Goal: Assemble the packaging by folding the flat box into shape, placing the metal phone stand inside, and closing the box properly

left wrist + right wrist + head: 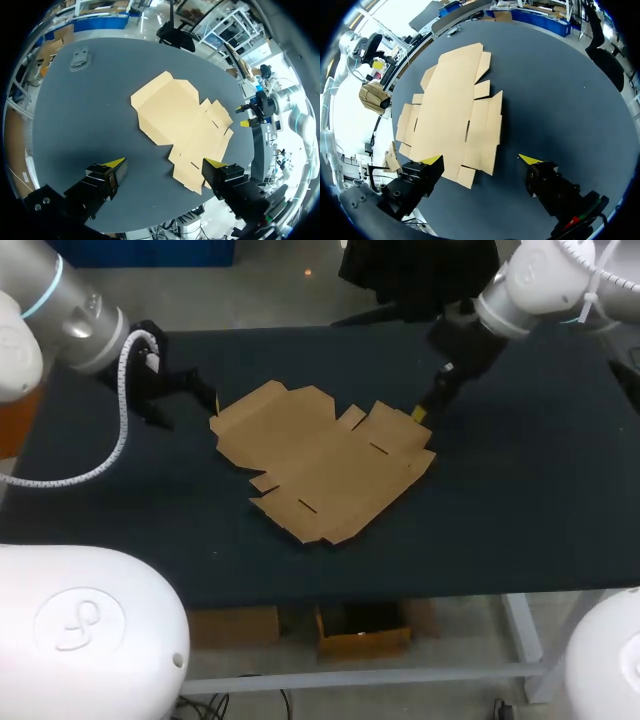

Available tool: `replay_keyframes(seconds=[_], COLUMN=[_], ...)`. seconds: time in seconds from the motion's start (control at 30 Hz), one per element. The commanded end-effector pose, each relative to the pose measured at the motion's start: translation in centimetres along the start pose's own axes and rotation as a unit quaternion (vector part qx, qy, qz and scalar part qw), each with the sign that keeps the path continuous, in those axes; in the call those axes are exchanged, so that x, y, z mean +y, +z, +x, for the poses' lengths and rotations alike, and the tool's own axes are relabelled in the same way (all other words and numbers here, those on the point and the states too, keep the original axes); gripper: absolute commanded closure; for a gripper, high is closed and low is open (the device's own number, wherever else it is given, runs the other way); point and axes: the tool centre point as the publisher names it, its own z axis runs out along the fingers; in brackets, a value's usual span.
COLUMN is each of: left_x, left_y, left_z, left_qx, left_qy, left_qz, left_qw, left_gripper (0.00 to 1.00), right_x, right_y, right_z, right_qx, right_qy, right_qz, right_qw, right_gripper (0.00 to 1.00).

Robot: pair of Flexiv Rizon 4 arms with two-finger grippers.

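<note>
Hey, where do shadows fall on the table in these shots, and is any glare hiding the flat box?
Head view: the box is evenly lit with no glare, and a thin shadow runs along its right edge on the table. Left wrist view: a soft darker patch lies on the table ahead of the left end effector. Right wrist view: no glare on the box.

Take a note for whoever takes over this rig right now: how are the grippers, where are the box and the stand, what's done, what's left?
Left gripper: open, empty, off the left end of the cardboard box.
Right gripper: open, holding nothing, at the box's far right edge.
Box: lying flat and unfolded in the middle of the table.
Stand: not clearly seen. A small grey object farther off on the table may be it.
Done: nothing folded yet.
Left: fold the box, put the stand in, close it.
</note>
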Motion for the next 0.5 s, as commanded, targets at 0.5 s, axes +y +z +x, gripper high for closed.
replay_keyframes(seconds=[0.5], left_x=[0.2], left_y=[-0.1], left_z=[-0.3], left_qx=[-0.004], left_qy=[-0.004], left_qz=[-0.001], left_qw=[1.000], left_gripper=[0.00], right_x=[1.4], right_y=[3.8], right_z=[-2.1], right_qx=[0.044], right_qy=[0.028], right_qz=[0.057], right_qw=[0.997], right_gripper=[0.26])
